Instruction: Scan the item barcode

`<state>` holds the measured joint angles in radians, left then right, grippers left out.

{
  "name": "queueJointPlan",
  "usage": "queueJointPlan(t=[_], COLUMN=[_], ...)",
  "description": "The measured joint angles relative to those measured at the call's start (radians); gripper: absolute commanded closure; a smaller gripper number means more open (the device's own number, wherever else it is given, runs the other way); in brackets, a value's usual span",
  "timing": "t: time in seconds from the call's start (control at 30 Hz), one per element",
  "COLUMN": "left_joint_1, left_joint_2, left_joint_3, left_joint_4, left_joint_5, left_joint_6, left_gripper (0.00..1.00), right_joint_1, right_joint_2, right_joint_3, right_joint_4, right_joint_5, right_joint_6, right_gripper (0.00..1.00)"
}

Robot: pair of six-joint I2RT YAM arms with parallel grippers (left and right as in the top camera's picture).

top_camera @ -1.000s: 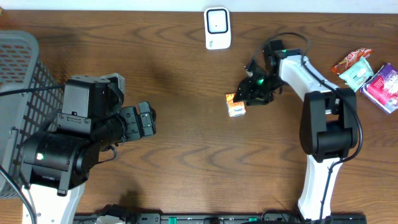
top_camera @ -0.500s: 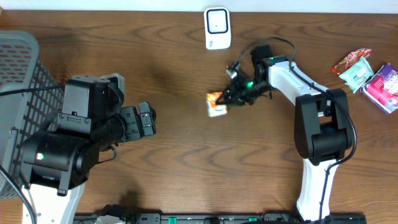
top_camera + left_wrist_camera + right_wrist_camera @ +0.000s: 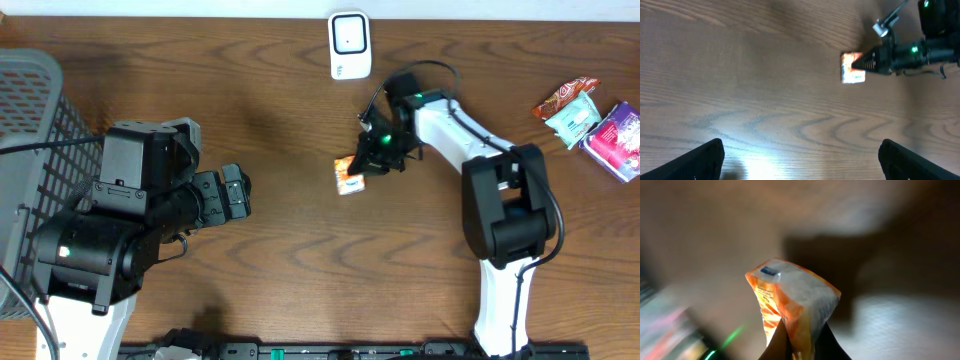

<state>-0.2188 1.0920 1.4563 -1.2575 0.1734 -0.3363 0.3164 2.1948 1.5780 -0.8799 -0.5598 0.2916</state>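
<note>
Right hand (image 3: 362, 163): I see it pinched tight on the orange packet (image 3: 349, 176), near the white scanner (image 3: 350, 45).
Left hand (image 3: 236, 193): spread wide, empty.

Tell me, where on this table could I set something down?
Bare wood lies between the left gripper and the right arm, and along the back between the basket and the white scanner. Crowded: the far right, where snack packets cluster.

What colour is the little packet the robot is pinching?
The packet is orange and white with a tiny blue mark, clearest in the right wrist view.
</note>
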Motion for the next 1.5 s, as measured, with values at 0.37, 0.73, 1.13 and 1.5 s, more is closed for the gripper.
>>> queueJointPlan(t=[0.37, 0.73, 1.13, 1.5], left_joint_1=[0.000, 0.000, 0.000, 0.000], left_joint_2=[0.000, 0.000, 0.000, 0.000], left_joint_3=[0.000, 0.000, 0.000, 0.000], left_joint_4=[0.000, 0.000, 0.000, 0.000], left_joint_5=[0.000, 0.000, 0.000, 0.000], left_joint_6=[0.000, 0.000, 0.000, 0.000], left_gripper=[0.02, 0.02, 0.02, 0.02], right_joint_1=[0.090, 0.124, 0.089, -0.342], right_joint_2=[-0.013, 0.017, 0.036, -0.119], right_joint_3=[0.240, 0.242, 0.243, 0.246], right_joint_4=[0.370, 0.713, 0.623, 0.210], right_joint_5=[0.803, 1.028, 1.076, 1.138], right_joint_6=[0.079, -0.050, -0.042, -0.021], right_gripper=[0.99, 0.99, 0.99, 0.99])
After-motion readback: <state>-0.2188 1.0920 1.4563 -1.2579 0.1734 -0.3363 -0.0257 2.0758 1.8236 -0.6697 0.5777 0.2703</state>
